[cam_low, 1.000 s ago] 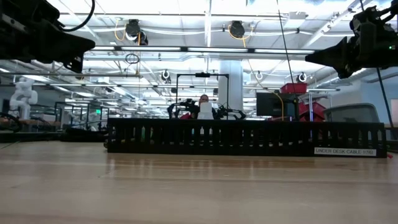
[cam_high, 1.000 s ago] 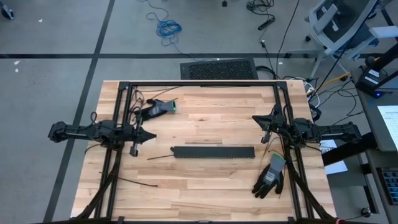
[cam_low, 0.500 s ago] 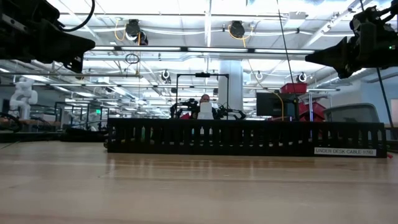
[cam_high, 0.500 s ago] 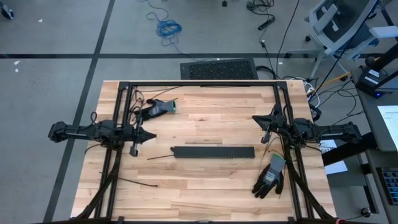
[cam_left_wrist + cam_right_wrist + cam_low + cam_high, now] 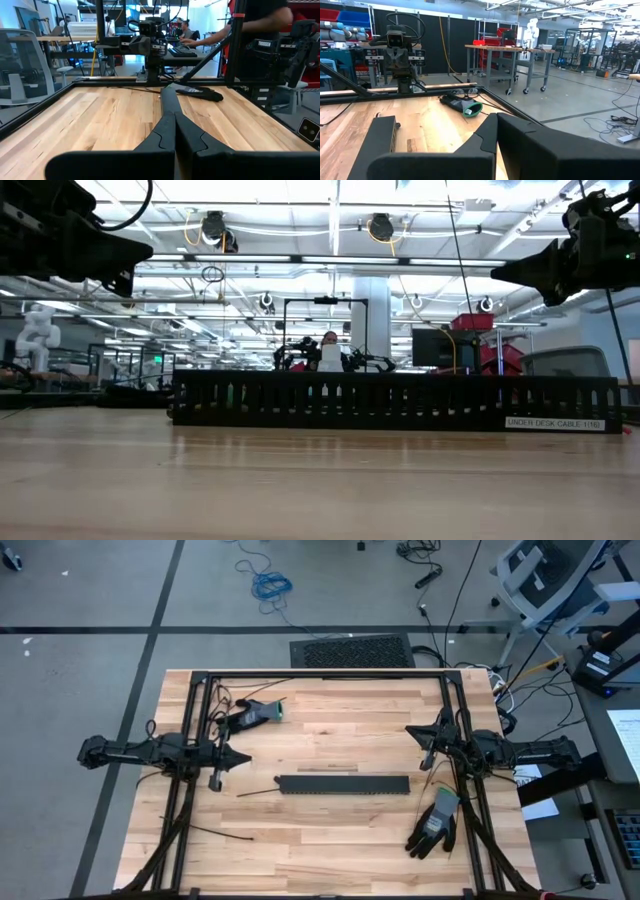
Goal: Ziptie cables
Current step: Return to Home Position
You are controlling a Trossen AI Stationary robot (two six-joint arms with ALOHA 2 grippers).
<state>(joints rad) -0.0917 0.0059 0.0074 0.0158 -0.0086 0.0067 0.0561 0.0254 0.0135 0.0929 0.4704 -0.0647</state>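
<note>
At centre of table (image 5: 330, 840): black cable duct (image 5: 343, 784) closed; cables unseen, presumably inside | my left gripper (image 5: 244, 757) at 9 o'clock, right gripper (image 5: 409, 730) at 3, both pressed together, empty | cables judged light, limp: grip mid-bundle.

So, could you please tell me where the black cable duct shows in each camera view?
High view: the duct lies in the middle of the table, between the arms.
Low view: the duct spans most of the picture's width.
Left wrist view: I cannot make it out.
Right wrist view: the duct shows at the lower left.
Shared landmark: the wooden table.
</note>
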